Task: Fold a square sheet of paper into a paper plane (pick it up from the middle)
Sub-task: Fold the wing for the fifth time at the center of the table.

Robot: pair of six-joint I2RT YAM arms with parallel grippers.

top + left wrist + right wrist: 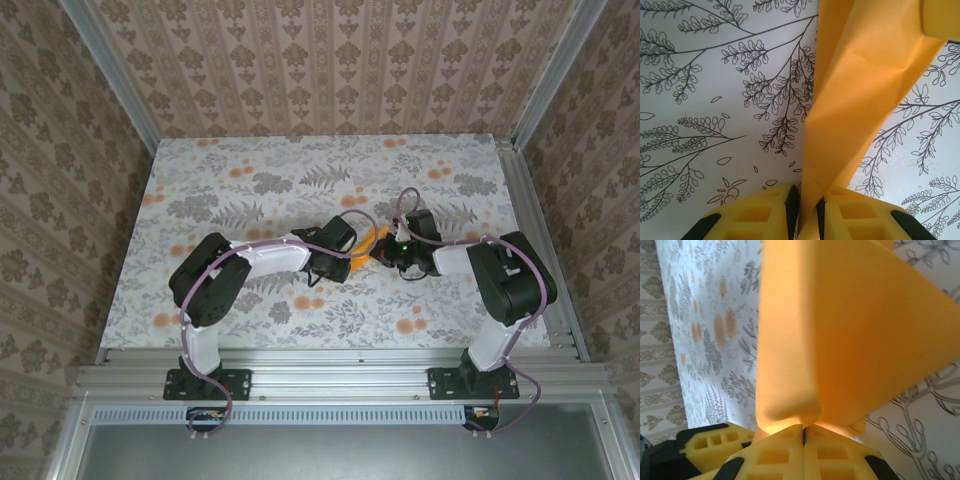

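Note:
The orange sheet of paper (pixel 367 240) is folded and creased, and it hangs between my two grippers above the middle of the table. My left gripper (pixel 350 252) is shut on its narrow end; in the left wrist view the folded paper (pixel 865 75) runs up from between the fingertips (pixel 807 202) and widens toward the upper right. My right gripper (pixel 384 252) pinches the other end. In the right wrist view its jaws (pixel 803 430) meet on a bulging fold of the paper (pixel 855 330). I cannot tell the paper's full outline.
The table (pixel 250 170) has a grey leaf print with small orange flowers. Metal frame rails (pixel 530 220) run along its sides, and patterned walls stand behind. Both arms reach inward, and their wrists are close together at the centre.

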